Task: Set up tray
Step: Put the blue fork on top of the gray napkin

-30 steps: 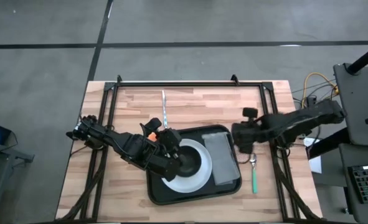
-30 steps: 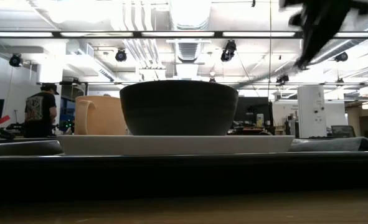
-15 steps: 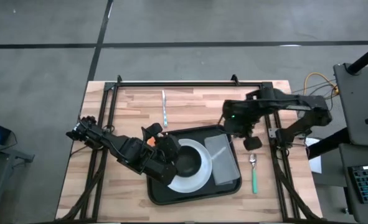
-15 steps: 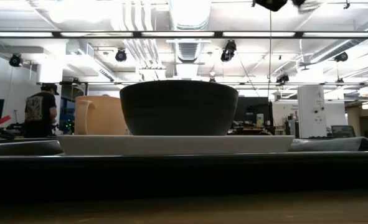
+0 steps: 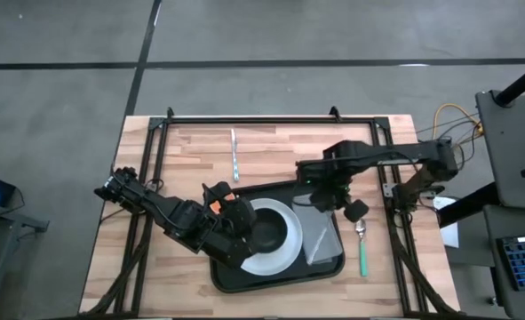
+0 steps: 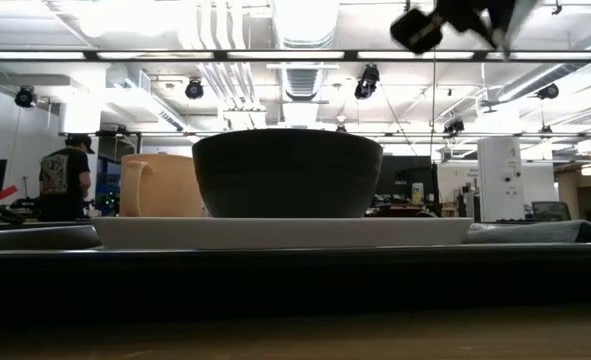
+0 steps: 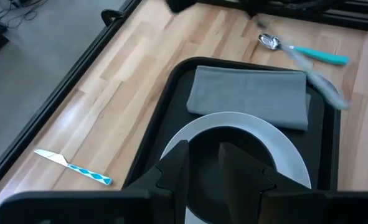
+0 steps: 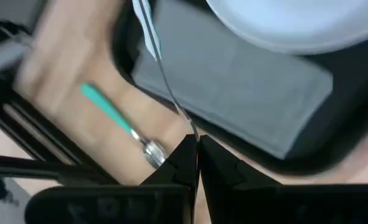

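Tray first: the big black rectangular tray (image 5: pixel 280 283) with a raised rim lies in the lower middle of the high view, on the light wooden table (image 5: pixel 191 151). Its long side runs left to right.

At the left of the tray, the left gripper (image 5: pixel 244 224) hangs high by the dark round bowl (image 5: pixel 269 233) on the white round plate (image 5: pixel 284 253). Its fingers are a little apart, and I see nothing pinched between them.

Right of the plate, a small grey cloth napkin (image 5: pixel 320 240) lies in the tray, its long side running from top to bottom.

The right gripper (image 5: pixel 322 197) hangs over the top end of the napkin. It is squeezed tight on a thin silver piece of cutlery with a light blue handle (image 8: pixel 165 81). The napkin is straight below, so I think this arm only needs to go down. It is the nearer arm.

A green-handled spoon (image 5: pixel 362 253) lies on the wood just right of the tray.

One second ago the right gripper was off the tray's right side, above the spoon. Now it has swung left, over the tray. The left arm has hardly moved.
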